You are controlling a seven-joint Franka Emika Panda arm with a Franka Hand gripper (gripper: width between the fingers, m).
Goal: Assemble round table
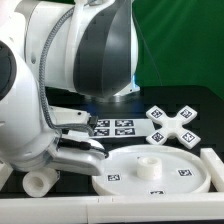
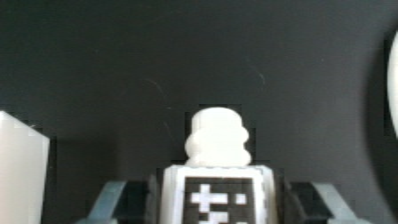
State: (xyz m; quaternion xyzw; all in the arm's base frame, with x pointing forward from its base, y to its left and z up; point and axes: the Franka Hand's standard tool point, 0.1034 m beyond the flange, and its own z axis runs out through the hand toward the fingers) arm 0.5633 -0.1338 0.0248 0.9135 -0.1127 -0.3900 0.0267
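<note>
The claw pinches the tagged leg; the cross-shaped base lies near the rimmed disc on the bench.

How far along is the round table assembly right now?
Nothing looks joined yet. The disc lies flat with its hub bare, and the cross base lies apart from it. In hand: the gripper appears closed on the leg. Left: leg into hub, then base.
</note>
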